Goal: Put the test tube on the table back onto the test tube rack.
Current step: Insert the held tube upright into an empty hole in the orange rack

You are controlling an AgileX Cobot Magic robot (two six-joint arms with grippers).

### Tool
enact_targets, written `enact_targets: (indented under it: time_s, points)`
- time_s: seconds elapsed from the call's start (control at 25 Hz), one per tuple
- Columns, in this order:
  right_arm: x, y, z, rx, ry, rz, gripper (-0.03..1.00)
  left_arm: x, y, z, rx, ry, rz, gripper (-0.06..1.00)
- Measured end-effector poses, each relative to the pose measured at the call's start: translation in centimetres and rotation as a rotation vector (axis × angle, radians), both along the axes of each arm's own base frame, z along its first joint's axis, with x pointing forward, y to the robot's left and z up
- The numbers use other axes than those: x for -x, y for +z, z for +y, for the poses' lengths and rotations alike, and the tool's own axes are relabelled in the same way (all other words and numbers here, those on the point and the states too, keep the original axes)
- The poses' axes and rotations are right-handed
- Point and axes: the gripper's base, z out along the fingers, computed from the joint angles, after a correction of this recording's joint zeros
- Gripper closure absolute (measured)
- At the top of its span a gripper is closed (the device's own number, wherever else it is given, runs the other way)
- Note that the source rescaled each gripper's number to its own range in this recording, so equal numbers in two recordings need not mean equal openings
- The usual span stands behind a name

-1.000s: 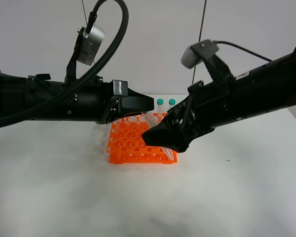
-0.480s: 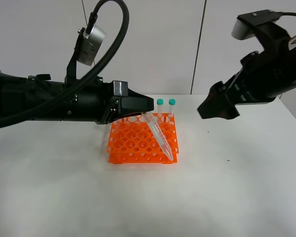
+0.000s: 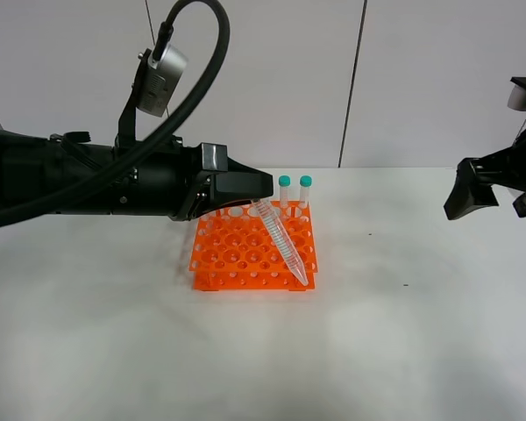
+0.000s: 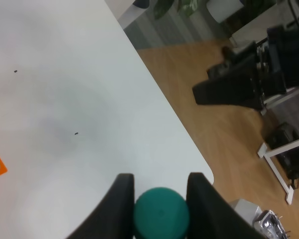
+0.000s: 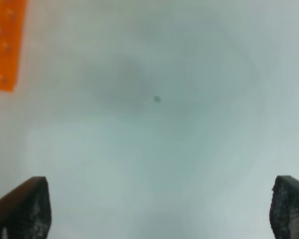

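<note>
From the high camera I see the left end effector (image 3: 261, 186) closed on the cap end of the test tube (image 3: 283, 244); the tube hangs tilted, cap up and back, pointed tip down toward the near right corner of the test tube rack (image 3: 232, 254); I cannot tell whether the tip sits in a hole or only rests at the rack's edge. The orange rack stands on the white counter (image 3: 377, 342), just below and in front of the left end effector. 2 other tubes (image 3: 284, 186) stand upright in the rack's back row, side by side, each with a teal-green top.

On the left wrist camera the held tube's teal-green cap (image 4: 161, 215) is squeezed between the 2 dark fingers (image 4: 120, 204), both touching it; beyond them I see bare counter, its rounded corner and a wooden floor (image 4: 199, 64) past the edge.

The right end effector (image 3: 472, 189) is at the far right of the high view, raised above the counter and well apart from the rack; its jaws stand wide apart and hold nothing. On the right wrist camera its 2 fingers (image 5: 22, 209) show only at the frame's corners, with blurred counter between them, a small dark speck (image 5: 157, 98) on the surface and a strip of the orange rack at one edge.
</note>
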Motion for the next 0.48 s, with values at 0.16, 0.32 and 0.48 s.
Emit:
enact_targets:
  time_s: [0.16, 0.32, 0.48]
  points:
    - [1.0, -0.3, -0.1, 0.004, -0.002, 0.117, 0.01, 0.0, 0.0, 0.0, 0.0, 0.0, 0.0, 0.94]
    - [1.4, -0.5, -0.3, 0.025, -0.026, 0.158, 0.01, 0.0, 0.0, 0.0, 0.0, 0.001, 0.0, 0.94]
    - [1.6, -0.9, -0.6, 0.05, -0.045, 0.178, 0.01, 0.0, 0.0, 0.0, 0.0, 0.001, 0.0, 0.94]
